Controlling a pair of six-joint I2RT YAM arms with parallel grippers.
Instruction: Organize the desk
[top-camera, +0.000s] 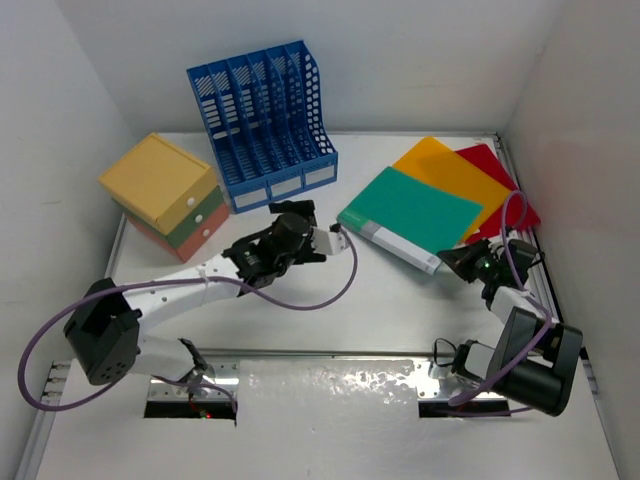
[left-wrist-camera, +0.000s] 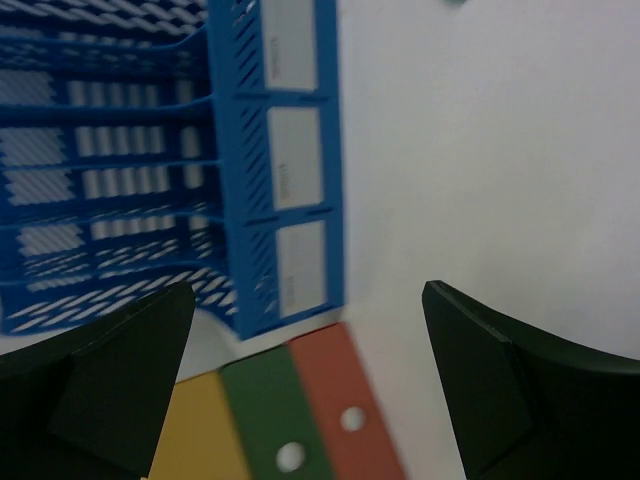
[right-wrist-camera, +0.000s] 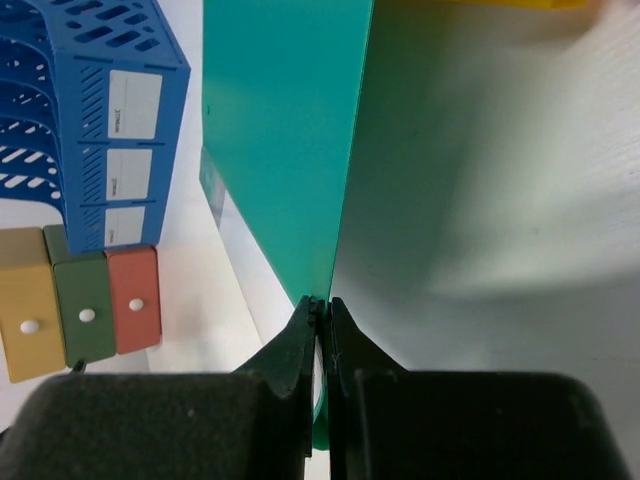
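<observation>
Desk (top-camera: 400, 300) fills the view, white and flat between white walls, and everything sits on its far half. Nearest the arms' bases, well to the right of the blue file rack (top-camera: 265, 110), the right gripper (right-wrist-camera: 322, 305) is clamped tight on the near edge of the green folder (top-camera: 410, 210), the thin cover pinched between its fingertips. Just in front of the rack, the left gripper (left-wrist-camera: 308, 290) hangs above the desk with its jaws spread wide and nothing between them. The green folder is to the right of the rack, its near edge held up off the desktop. Left of the rack, almost touching it, stands the drawer box (top-camera: 165, 195), yellow over green over orange. Farther right of the rack, past the green folder, an orange folder (top-camera: 450, 165) overlaps a red folder (top-camera: 490, 160) by the right wall.
</observation>
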